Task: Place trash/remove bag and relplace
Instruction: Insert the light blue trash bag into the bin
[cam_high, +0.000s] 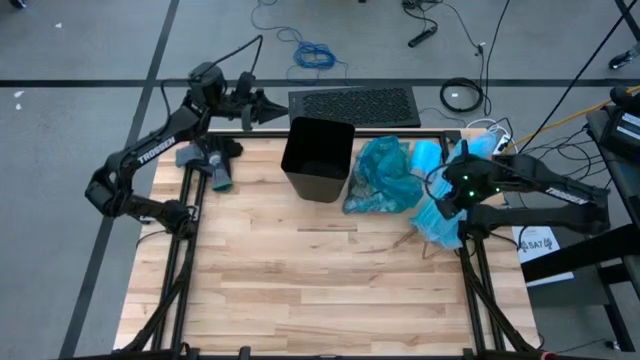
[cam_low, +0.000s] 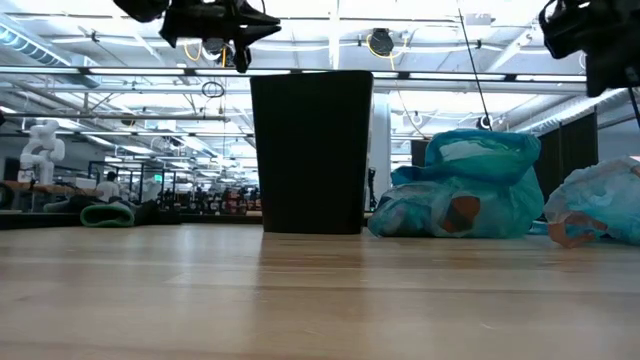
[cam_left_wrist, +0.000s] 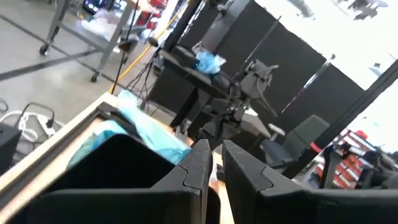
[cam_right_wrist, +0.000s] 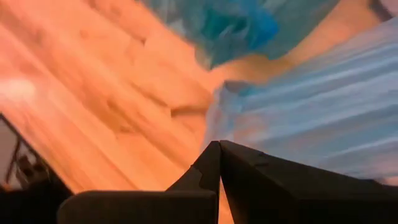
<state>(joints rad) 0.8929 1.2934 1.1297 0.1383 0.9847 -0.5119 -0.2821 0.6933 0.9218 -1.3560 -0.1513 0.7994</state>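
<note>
Left gripper, fingers nearly together and holding nothing, hovers by the black bin's back rim. Right gripper, closed and empty, hangs over a pale blue bag. Teal bag lies beside the bin, touching it.

Bright overhead ceiling lights glare in the low view; the right wrist view is motion-blurred.

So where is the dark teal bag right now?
In the high view the dark teal bag lies on the table just right of the black bin, with the paler blue bag farther right, by the right gripper.
</note>
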